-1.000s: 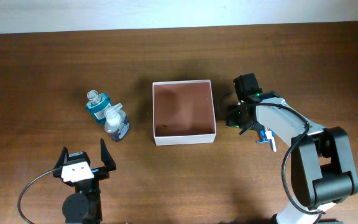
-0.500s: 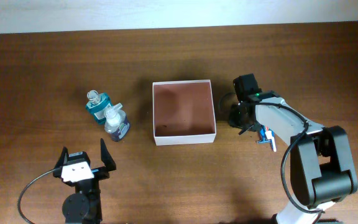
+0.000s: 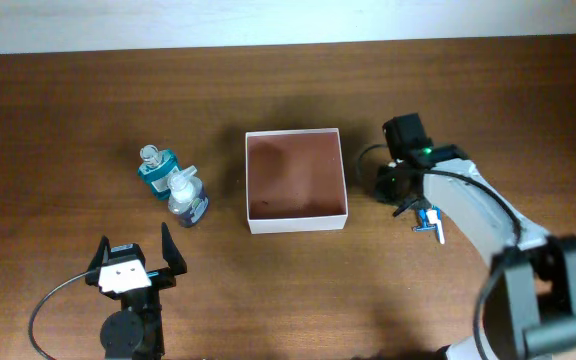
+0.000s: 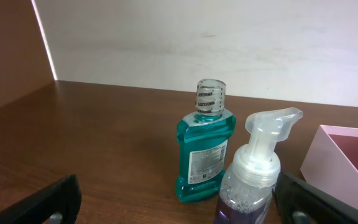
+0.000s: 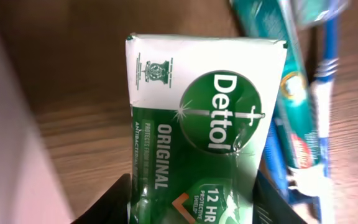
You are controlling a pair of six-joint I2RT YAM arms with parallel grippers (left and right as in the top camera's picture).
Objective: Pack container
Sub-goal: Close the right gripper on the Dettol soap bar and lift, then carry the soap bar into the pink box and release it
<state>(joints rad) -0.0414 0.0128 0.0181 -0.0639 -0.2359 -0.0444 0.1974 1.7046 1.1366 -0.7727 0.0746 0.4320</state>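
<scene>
Right gripper [image 3: 387,184], clamped on the soap [image 5: 197,124], has just lifted a little off the table [image 3: 58,120]; the container [image 3: 297,222] sits empty just beside it, so the first item looks ready to go in.

The left arm [image 3: 126,332] is black with a round base, a white block [image 3: 123,270] behind the left hand [image 3: 135,238] and its two black fingers [image 3: 167,243], and a black cable [image 3: 34,320] looping aside. The right arm [image 3: 468,205] has curved white links between bulky black joints, with a small green light [image 3: 427,152] at the wrist
</scene>
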